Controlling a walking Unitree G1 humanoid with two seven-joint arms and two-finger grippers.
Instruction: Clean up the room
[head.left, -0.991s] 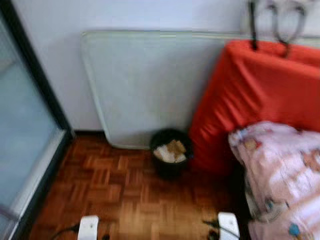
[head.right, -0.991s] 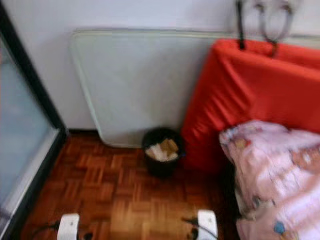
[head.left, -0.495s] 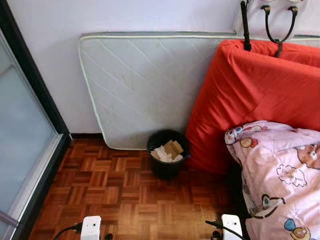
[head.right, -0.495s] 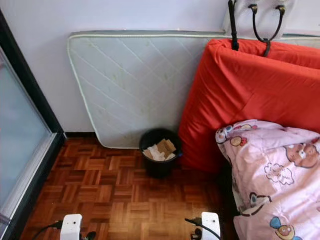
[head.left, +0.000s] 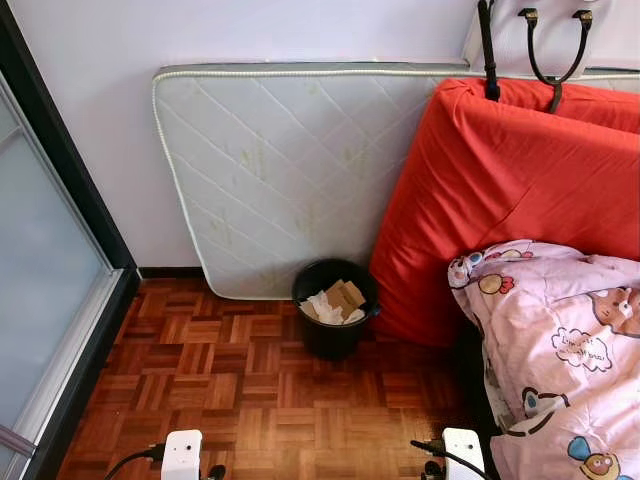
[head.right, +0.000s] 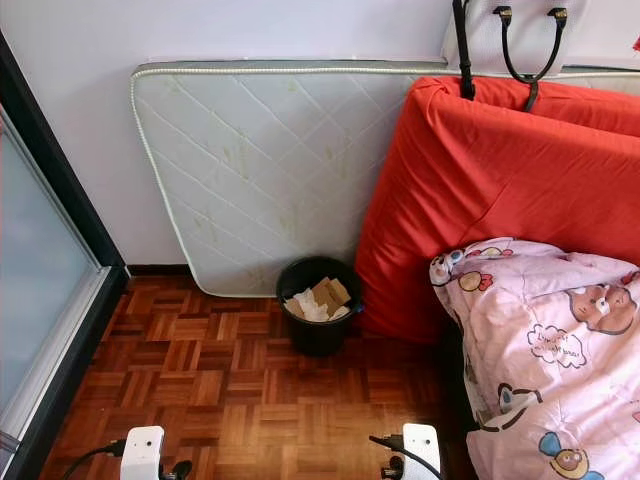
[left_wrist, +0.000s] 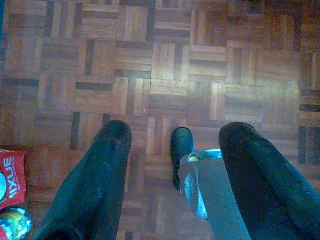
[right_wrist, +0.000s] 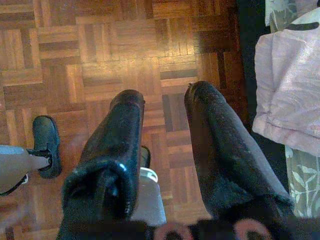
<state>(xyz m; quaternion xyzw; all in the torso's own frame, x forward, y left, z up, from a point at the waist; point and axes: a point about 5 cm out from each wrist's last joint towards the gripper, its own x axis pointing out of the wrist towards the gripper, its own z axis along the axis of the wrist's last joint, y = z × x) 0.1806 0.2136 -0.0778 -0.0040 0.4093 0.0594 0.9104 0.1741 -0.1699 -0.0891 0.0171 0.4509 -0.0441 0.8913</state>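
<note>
**Facing the bin corner, both hands empty**

View is settling: a second ago everything was blurring, now it is reading sharp, and the framing is barely shifting from half a second back. I'm judging that my walk or turn is finishing and I'm lining up on the bin.

Left to right: glass door (head.left: 45, 290) is running along my left side. White mattress (head.left: 290, 170) is leaning on the wall. Black bin (head.left: 336, 318) is sitting on the wood floor (head.left: 220, 390), just in front of the mattress and beside the red mattress (head.left: 520, 200). Bin is holding crumpled white paper and brown cardboard scraps, filling it near the rim. Pink blanket (head.left: 560, 350) is lying at far right.

Left gripper (left_wrist: 175, 145) is hanging over bare floor, fingers wide, holding nothing. Right gripper (right_wrist: 162, 107) is hanging beside the blanket edge, fingers apart, narrower, also empty.
</note>
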